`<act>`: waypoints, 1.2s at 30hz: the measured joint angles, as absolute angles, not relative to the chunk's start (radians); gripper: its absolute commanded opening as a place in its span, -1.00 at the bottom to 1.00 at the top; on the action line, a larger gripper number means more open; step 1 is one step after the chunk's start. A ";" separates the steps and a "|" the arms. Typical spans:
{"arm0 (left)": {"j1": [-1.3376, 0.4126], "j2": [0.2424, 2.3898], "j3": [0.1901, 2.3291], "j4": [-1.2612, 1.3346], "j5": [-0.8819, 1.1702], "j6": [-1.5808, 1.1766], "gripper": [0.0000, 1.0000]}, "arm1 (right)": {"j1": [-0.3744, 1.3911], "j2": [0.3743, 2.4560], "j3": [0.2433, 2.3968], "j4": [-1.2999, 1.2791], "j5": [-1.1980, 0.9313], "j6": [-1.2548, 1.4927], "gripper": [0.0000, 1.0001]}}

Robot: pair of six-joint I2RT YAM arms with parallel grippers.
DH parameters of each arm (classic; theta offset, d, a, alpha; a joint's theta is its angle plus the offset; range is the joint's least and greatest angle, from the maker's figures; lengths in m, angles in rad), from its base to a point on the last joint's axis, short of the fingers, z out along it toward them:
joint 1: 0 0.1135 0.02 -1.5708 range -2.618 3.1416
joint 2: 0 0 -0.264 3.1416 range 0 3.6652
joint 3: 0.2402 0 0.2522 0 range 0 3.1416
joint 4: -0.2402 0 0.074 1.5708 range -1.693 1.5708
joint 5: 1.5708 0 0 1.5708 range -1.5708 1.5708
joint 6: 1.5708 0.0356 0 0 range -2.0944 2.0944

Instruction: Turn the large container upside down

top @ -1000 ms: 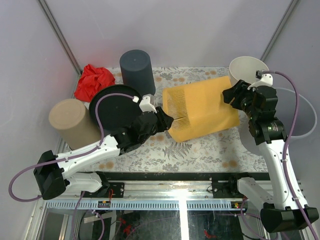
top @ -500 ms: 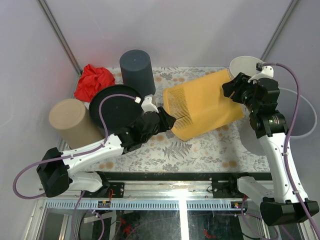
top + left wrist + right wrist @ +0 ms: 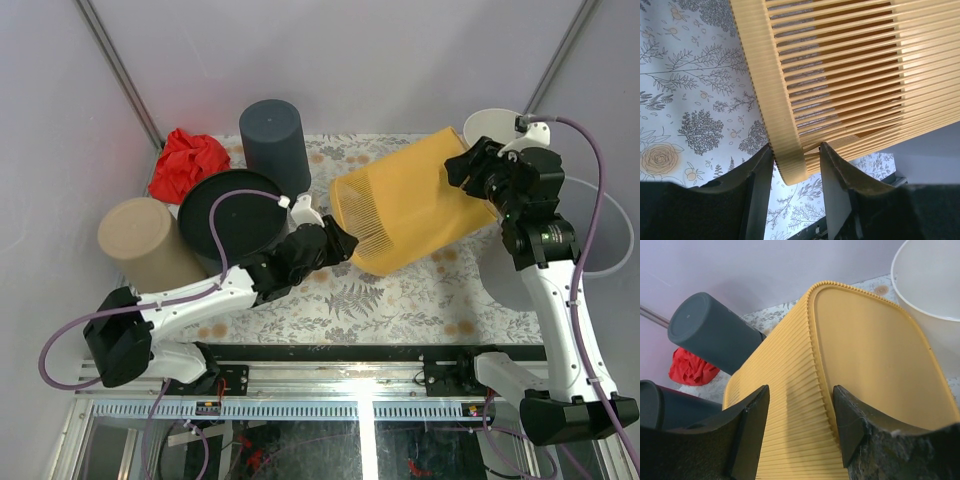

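Observation:
The large container (image 3: 400,215) is a yellow ribbed bin lying on its side on the floral cloth, open mouth to the left and its base end raised at the right. My left gripper (image 3: 345,243) is shut on the mouth's thick rim (image 3: 785,145), one finger on each side of it. My right gripper (image 3: 462,172) grips the raised base corner. In the right wrist view its jaws (image 3: 800,390) straddle the base edge, one finger over the ribbed wall and the other against the flat base (image 3: 865,350).
A dark grey cylinder (image 3: 272,140) and a red cloth (image 3: 187,163) stand at the back left. A black round bin (image 3: 232,215) and a tan cylinder (image 3: 140,245) sit by the left arm. A white bucket (image 3: 490,128) is just behind the right gripper.
The right gripper has risen and moved back with the container's base, tipping the container steeper. The left gripper has followed the rim slightly right and forward.

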State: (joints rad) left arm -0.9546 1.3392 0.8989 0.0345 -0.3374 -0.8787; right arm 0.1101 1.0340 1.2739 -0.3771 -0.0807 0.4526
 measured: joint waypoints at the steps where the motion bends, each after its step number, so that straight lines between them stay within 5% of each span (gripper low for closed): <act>1: -0.955 1.346 0.899 0.038 -0.332 -0.879 -0.25 | 0.110 1.037 1.280 -0.377 -0.086 0.452 0.18; 36: -0.969 1.489 0.888 0.120 -0.244 -0.851 -0.25 | 0.143 1.078 1.358 -0.384 -0.233 0.455 0.18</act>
State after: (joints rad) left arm -0.9691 1.4891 0.8875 0.1200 -0.2440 -0.8509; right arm 0.1429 1.0779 1.3579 -0.3840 -0.2333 0.4553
